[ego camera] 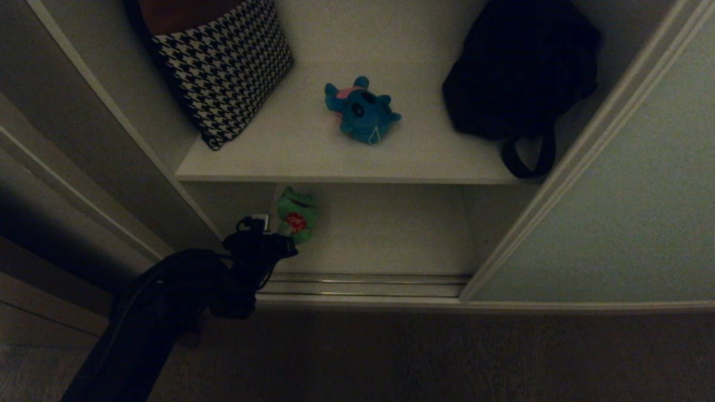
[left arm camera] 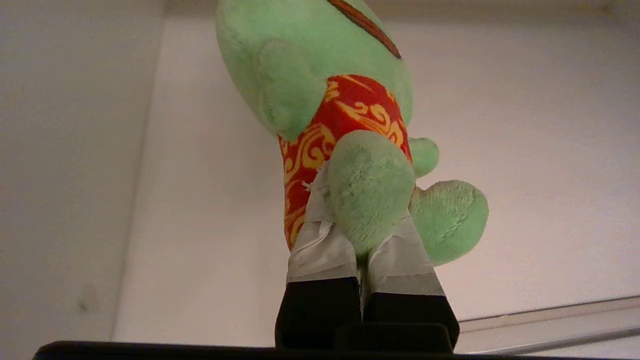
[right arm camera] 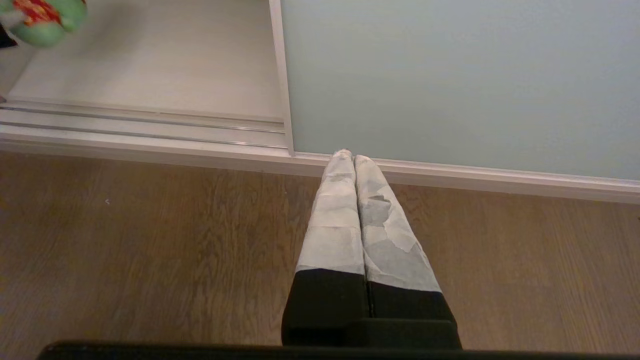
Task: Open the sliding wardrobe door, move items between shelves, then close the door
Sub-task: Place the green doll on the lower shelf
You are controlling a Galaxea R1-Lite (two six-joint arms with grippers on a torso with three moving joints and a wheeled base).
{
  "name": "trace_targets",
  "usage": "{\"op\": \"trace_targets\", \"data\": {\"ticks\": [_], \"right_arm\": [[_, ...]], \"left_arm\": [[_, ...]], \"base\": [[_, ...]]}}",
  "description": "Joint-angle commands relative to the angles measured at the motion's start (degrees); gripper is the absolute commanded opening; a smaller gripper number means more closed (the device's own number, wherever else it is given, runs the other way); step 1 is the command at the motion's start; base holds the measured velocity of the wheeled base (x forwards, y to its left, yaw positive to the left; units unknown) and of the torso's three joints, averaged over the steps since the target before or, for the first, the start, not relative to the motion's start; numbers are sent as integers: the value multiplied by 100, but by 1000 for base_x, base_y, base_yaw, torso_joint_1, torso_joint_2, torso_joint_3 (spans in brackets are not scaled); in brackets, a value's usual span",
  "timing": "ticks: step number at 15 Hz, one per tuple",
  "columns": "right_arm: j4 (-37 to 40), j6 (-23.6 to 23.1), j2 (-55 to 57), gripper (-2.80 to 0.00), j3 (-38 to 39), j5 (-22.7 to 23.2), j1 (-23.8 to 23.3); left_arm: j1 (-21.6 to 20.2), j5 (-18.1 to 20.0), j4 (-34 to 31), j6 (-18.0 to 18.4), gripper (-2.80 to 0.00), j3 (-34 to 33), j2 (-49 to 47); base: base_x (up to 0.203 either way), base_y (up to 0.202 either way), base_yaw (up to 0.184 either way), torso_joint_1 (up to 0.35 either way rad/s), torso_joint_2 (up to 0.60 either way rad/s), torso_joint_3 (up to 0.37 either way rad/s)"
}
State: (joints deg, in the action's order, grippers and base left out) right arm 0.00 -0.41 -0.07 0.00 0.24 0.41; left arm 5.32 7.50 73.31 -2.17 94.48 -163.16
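**A:** Logging the grip first: left gripper (left arm camera: 362, 235) is pinched tight on one leg of the green plush toy (left arm camera: 320, 75), taped fingers (left arm camera: 320, 245) nearly meeting through the fabric. Toy hangs upward from the pinch, body in red-and-yellow cloth, other foot free just beside the fingers

**B:** Position in the wardrobe?

**A:** Head view puts the green plush toy in the lower compartment, below the front edge of the upper shelf (ego camera: 346, 178), near the left wall. Whether it rests on the lower shelf (ego camera: 380, 234) or is held clear of it, cannot tell. Sliding wardrobe door (ego camera: 625, 212) stands pushed to the right, opening clear

**B:** Handling judgement?

**A:** Soft, light, squashy. A limb grip compresses to almost nothing, so the body will likely swing and droop as the arm moves. Not fragile, not slippery; pile gives friction. A hold across the torso would carry steadier, but the leg looks adequate for a short lift

**B:** Other items?

**A:** Teal-blue plush toy (ego camera: 362, 110) lies mid upper shelf, between a houndstooth cushion (ego camera: 223, 67) and a black bag (ego camera: 519, 72), well apart from both. Same soft handling expected; take it across the body

**B:** Right arm?

**A:** Right gripper (right arm camera: 354, 165) parked over the wood floor (right arm camera: 125, 250), fingers pressed together, holding nothing
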Motion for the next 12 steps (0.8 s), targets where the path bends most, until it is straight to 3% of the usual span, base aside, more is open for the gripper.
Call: {"op": "trace_targets", "data": {"ticks": [1, 4, 6, 10, 11, 12], "right_arm": [[0, -3, -10, -280, 0, 2, 2], [0, -3, -10, -280, 0, 2, 2], [0, -3, -10, -280, 0, 2, 2], [0, -3, -10, -280, 0, 2, 2], [0, -3, -2, -280, 0, 2, 2], [0, -3, -10, -280, 0, 2, 2]], "left_arm": [[-13, 12, -228, 3, -280, 298, -335], [-81, 94, -849, -2, -280, 553, -398], [-98, 382, -1186, -35, -280, 574, -376], [-112, 413, -1285, -38, -280, 704, -368], [-121, 418, -1340, -43, -15, 815, -391], [-151, 417, -1559, -11, 0, 945, -436]], "base": [[0, 0, 0, 0, 0, 0], [0, 0, 0, 0, 0, 0], [0, 0, 0, 0, 0, 0], [0, 0, 0, 0, 0, 0], [0, 0, 0, 0, 0, 0], [0, 0, 0, 0, 0, 0]]}}
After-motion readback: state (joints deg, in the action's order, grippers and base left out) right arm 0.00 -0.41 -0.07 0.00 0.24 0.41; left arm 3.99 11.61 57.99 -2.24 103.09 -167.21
